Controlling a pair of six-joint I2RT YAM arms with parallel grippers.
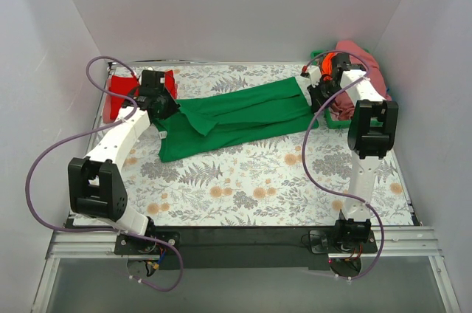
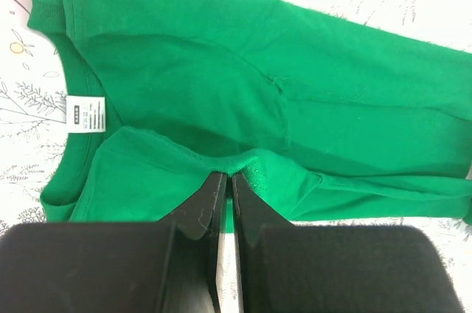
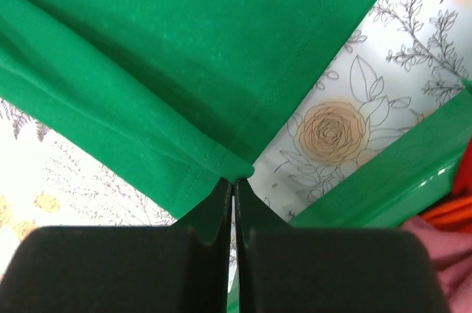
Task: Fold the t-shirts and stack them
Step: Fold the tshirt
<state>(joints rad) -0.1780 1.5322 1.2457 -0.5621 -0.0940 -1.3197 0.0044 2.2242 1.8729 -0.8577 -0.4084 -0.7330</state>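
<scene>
Both claws are clamped on the green shirt (image 1: 236, 117): the left claw (image 2: 225, 178) pinches a bunched edge near its collar, and the right claw (image 3: 233, 180) pinches a hem corner. It lies stretched across the table (image 1: 243, 187), doubled over lengthwise, its fold unfinished. Left of it rests the red shirt (image 1: 116, 99). Right of it, the basket (image 3: 383, 180) holds the pink shirt (image 1: 359, 56) and orange shirt (image 3: 451, 213), both crumpled. No stack is visible, so most of the job seems left.
</scene>
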